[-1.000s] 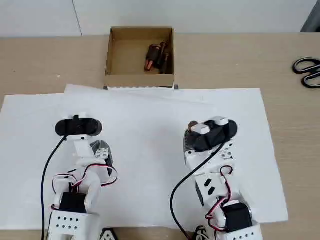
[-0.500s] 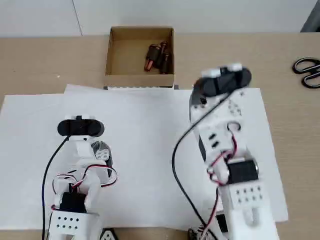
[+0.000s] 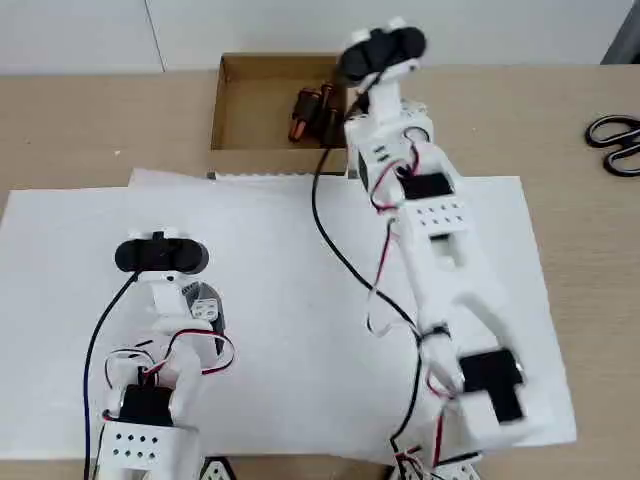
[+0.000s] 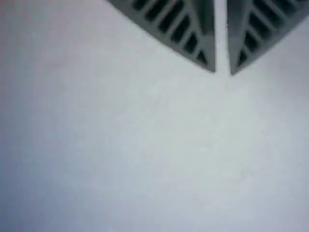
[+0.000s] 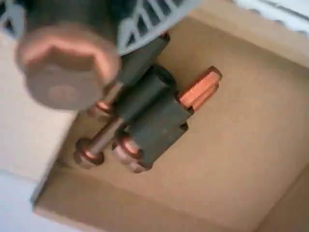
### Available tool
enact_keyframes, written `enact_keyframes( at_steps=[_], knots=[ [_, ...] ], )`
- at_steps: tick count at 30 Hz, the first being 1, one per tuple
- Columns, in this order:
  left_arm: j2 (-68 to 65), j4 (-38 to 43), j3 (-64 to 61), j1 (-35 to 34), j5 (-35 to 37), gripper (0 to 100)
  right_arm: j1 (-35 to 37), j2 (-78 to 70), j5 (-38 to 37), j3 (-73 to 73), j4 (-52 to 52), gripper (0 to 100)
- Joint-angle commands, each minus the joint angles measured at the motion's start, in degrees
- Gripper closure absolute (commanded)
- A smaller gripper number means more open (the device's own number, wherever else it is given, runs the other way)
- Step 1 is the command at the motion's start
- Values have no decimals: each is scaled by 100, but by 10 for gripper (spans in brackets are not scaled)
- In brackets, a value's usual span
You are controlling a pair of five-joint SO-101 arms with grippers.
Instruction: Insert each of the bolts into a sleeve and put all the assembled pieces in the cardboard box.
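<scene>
While my right fingers (image 5: 145, 21) pinch this stiff, slick bolt (image 5: 67, 67) behind its head, box (image 5: 231, 159) beneath; left fingers (image 4: 186, 31) narrow, empty.

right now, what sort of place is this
Probably a robotics lab or workshop bench: two small robot arms on a wooden table covered with white paper, a cardboard box of sleeved bolts, and scissors off to the side.
</scene>
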State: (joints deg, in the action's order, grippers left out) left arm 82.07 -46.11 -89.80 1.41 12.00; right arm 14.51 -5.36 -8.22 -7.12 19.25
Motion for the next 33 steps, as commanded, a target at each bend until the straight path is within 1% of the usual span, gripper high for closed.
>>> enact_keyframes(
  at_steps=[1, 4, 7, 17, 20, 21, 25, 26, 33],
  knots=[
    [62, -18, 40, 26, -9, 994, 154, -989, -659, 1530, -207, 995],
    [62, -18, 40, 26, -9, 994, 224, -1763, -1055, 2470, -198, 995],
    [62, -18, 40, 26, -9, 994, 321, -2369, -1266, 3253, -198, 995],
    [62, -18, 40, 26, -9, 994, 462, -3820, -2382, 4835, -198, 994],
    [62, -18, 40, 26, -9, 994, 497, -4013, -2708, 5029, -163, 974],
    [62, -18, 40, 26, -9, 994, 505, -4031, -2778, 5029, -163, 946],
    [62, -18, 40, 26, -9, 994, 549, -4066, -2804, 5029, -163, 772],
    [62, -18, 40, 26, -9, 994, 558, -4066, -2804, 5029, -163, 751],
    [62, -26, 40, 26, -9, 994, 567, -4031, -2804, 5046, -163, 812]
  ],
)
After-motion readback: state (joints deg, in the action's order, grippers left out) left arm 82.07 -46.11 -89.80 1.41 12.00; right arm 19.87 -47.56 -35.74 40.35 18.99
